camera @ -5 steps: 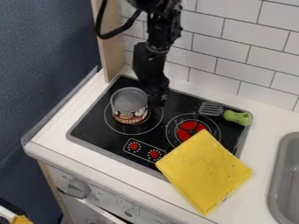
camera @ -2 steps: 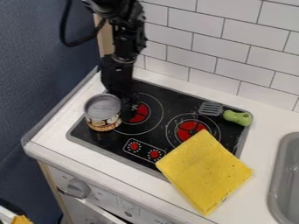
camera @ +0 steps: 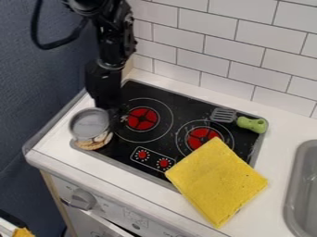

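At the left side of the black stove top, the gripper (camera: 111, 110) hangs low, against or right beside the right side of a metal can (camera: 90, 126). The can has a grey top and a printed label, leans a little, and overlaps the stove's left edge. Whether it is held or only touched cannot be made out. A spatula with a green handle (camera: 252, 124) lies at the stove's back right. The yellow cloth (camera: 217, 182) covers the stove's front right corner and part of the counter.
The stove top (camera: 162, 99) has two red-centred burners and two red knob marks. A grey sink (camera: 301, 185) is at the right edge. White wall tiles (camera: 238, 58) rise behind the counter, and a dark blue wall (camera: 43, 88) stands at the left.
The gripper and the can have moved together to the left and towards the front, off the left burner, whose red centre now shows. The spatula and the yellow cloth are unmoved.
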`<state>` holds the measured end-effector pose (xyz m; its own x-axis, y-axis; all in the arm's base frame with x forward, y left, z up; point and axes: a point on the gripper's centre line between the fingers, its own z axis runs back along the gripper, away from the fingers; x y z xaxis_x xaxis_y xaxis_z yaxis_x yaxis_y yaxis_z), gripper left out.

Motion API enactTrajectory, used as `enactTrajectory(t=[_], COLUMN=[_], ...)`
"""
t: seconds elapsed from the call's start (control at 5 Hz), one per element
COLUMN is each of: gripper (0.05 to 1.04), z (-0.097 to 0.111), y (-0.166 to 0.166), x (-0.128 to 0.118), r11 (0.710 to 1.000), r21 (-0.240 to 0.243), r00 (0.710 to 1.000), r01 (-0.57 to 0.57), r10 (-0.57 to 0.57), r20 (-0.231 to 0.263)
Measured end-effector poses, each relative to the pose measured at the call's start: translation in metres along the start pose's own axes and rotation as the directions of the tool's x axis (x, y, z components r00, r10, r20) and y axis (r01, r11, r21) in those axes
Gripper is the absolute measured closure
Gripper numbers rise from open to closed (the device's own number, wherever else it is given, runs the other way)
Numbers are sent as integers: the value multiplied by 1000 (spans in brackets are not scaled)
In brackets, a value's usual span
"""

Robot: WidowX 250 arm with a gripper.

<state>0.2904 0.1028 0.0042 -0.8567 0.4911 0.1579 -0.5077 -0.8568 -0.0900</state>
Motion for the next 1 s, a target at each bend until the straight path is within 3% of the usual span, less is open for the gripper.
enactTrajectory(t=[0.4,0.6,1.0], gripper=[83,83,83], z=[-3,14,82], y=[7,5,5], x=[10,6,-4], r11=[1000,1000,991], r21=[-3,-23,-128], r00=[1000,999,980], r01=[7,5,28], r10=[-7,-5,-53], r20=[20,-36,-193])
